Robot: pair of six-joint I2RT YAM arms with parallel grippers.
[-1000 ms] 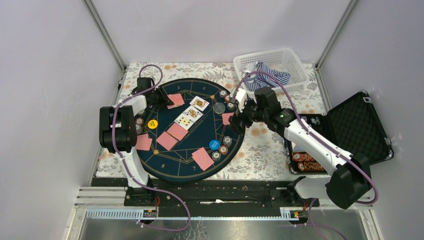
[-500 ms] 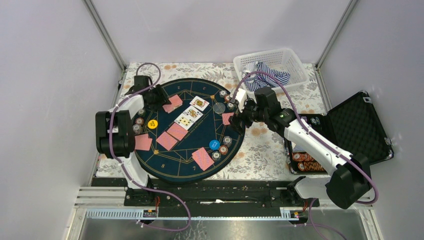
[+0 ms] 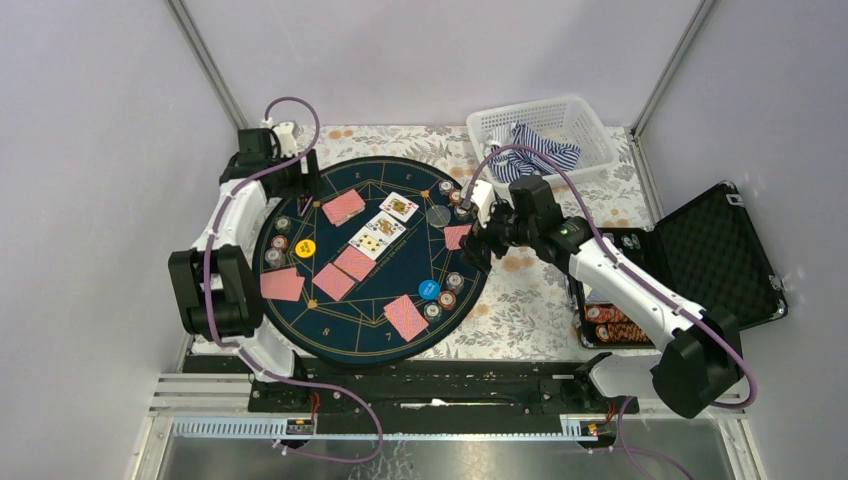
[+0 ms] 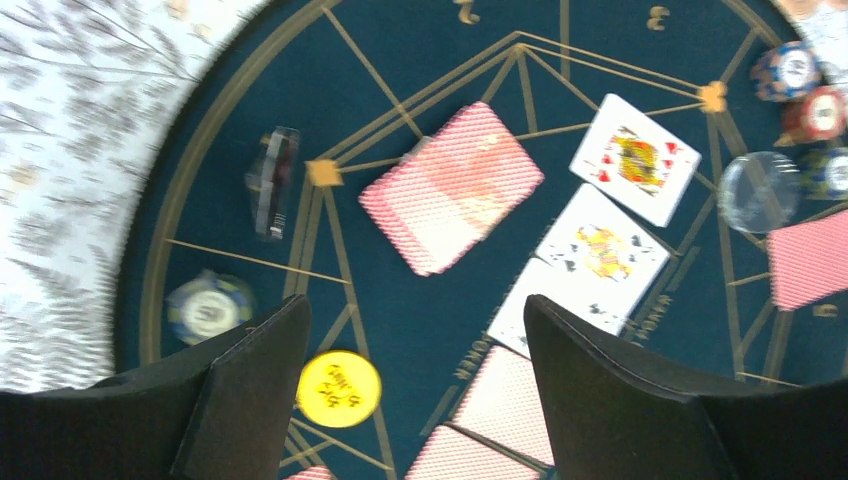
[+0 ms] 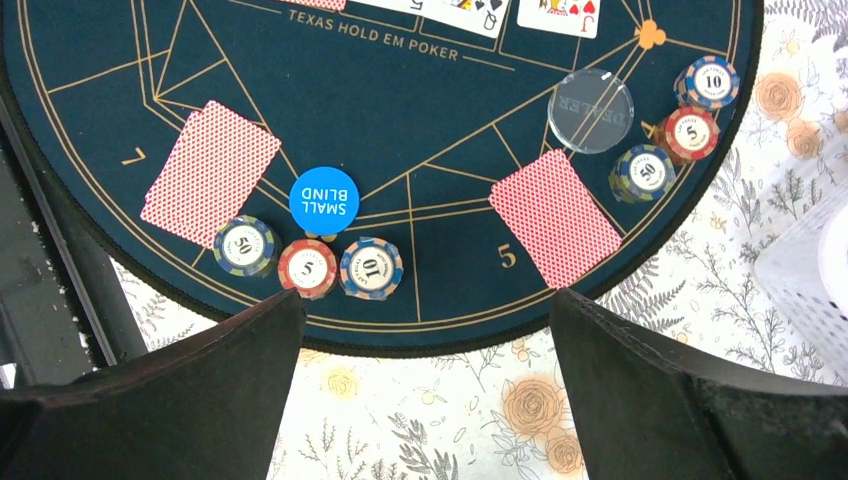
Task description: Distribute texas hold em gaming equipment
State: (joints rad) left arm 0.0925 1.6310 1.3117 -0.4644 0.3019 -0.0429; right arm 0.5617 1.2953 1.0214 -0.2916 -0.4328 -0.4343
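The left gripper [image 4: 412, 305] hangs wide open and empty above the far-left part of the navy mat [image 3: 410, 262]. Its jaws frame a pair of pink-backed cards [image 4: 452, 187] lying face down there, overlapped and a little askew. The right gripper [image 5: 425, 300] is likewise spread and holds nothing, poised over the mat's right rim near more face-down cards [image 5: 555, 218].

The seats at the mat's right and near-right each show cards beside three chips [image 5: 307, 268]. The far-left seat looks short of chips, so I judge that supplying it is the step in hand. To do it well, grip a short stack across its sides, low enough to catch the bottom chip, and carry it level. Set it on bare felt just beside the cards, not on them or on the yellow disc [image 4: 339, 388] nearer the mat's left rim, and release only once the stack rests flat.

A dark thing [image 4: 272, 182] by the mat's far-left rim is blurred; it may be a chip on edge or a small stack. The number on the grey chip [image 4: 210, 307] near it is doubtful. The open case [image 3: 715, 250], right of the mat, is partly covered by the right arm, so how many chips lie in it cannot be told
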